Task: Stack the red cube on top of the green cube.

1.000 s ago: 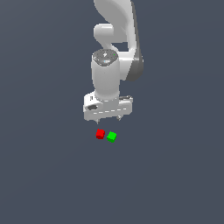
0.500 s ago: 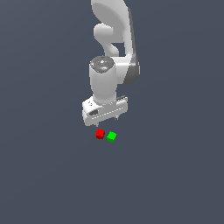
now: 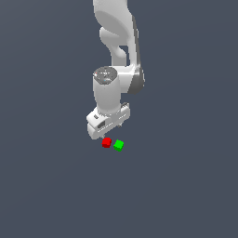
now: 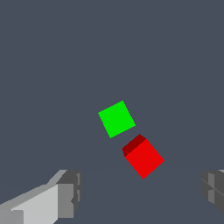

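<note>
Nearest the wrist camera: two grey fingertips (image 4: 70, 192) of the gripper (image 4: 142, 192), spread wide apart, nothing between them or in their grasp. Just beyond, between the fingers' line but not touching either: the red cube (image 4: 144, 157), resting on the flat dark grey floor (image 4: 52, 65). Close beside it, a narrow gap apart, corner turned toward it: the green cube (image 4: 116, 118), also flat on the floor, turned at a different angle.

In the exterior view: gripper (image 3: 109, 131) low over the floor (image 3: 46, 186), directly above and slightly behind the red cube (image 3: 106, 142); green cube (image 3: 118, 145) just to the exterior view's right of it. Behind and above: white arm (image 3: 116, 51) rising out of the top of the picture. Nothing in the way between fingers and red cube.
</note>
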